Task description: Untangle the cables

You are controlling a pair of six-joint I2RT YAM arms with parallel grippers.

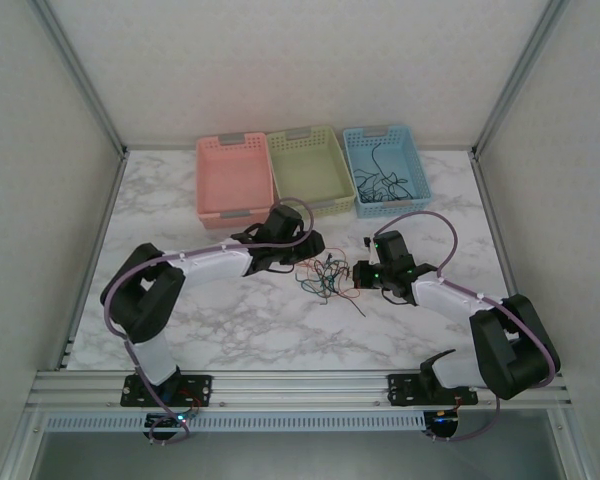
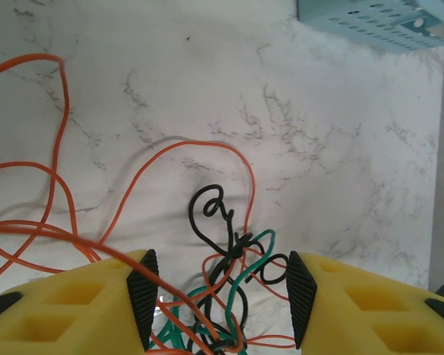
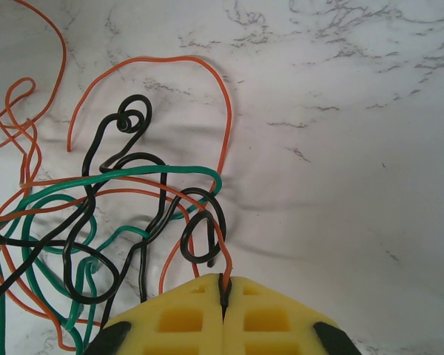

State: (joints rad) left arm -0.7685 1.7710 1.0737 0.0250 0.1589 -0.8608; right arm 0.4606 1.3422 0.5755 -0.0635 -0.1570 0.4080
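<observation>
Right gripper (image 3: pixel 223 287) nearest lens: yellow fingers clenched on orange strand of cable tangle (image 1: pixel 324 274), which lies mid-table between arms. Left gripper (image 2: pixel 220 277) jaws apart, straddling knot (image 2: pixel 238 248), gripping nothing. Best: left pinches single strand just beside knot, draws slowly leftward, low over marble table (image 1: pixel 230 325); right anchors.

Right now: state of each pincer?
Left pincer: open, cables lying between its pads, not gripped.
Right pincer: closed, pinching a cable at its tips.
</observation>
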